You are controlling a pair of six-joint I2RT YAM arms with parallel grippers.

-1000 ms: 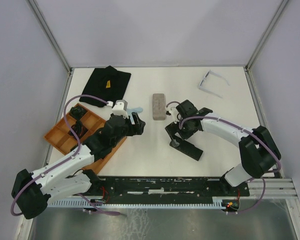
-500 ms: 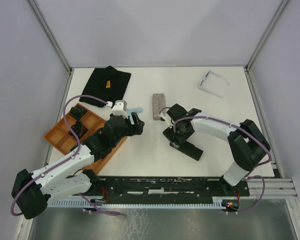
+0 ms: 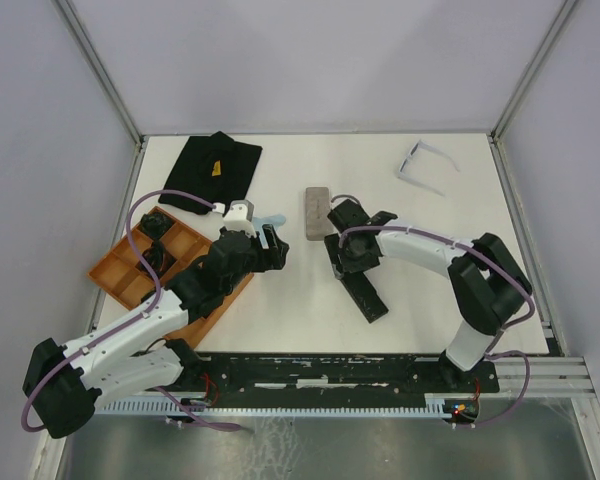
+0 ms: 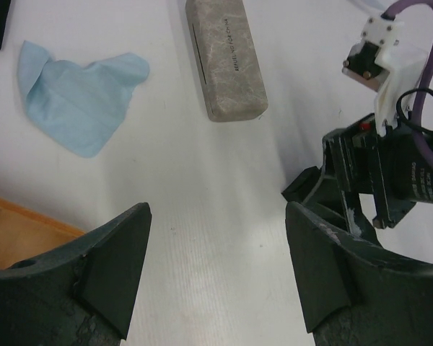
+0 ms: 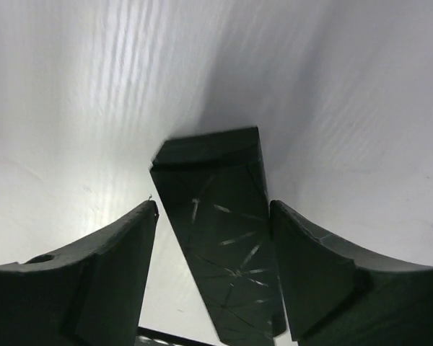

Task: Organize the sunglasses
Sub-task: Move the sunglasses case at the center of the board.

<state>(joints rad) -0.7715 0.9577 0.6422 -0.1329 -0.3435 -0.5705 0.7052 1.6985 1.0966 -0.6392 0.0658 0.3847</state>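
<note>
The right gripper [image 5: 213, 216] straddles the black case [image 5: 225, 259], fingers apart, probably to grasp it. The left gripper [image 4: 216, 216] hovers with fingers apart, empty.

Top view: we see bright, even light, soft short shadows on the counter [image 3: 290, 320].
Right wrist: we get streaky glare up top, dim below; jaws blurred.
Left wrist: jaws soft-edged, counter crisp.

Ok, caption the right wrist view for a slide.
Right gripper, fingers open, straddles the black oblong case lying on the white table.
</note>
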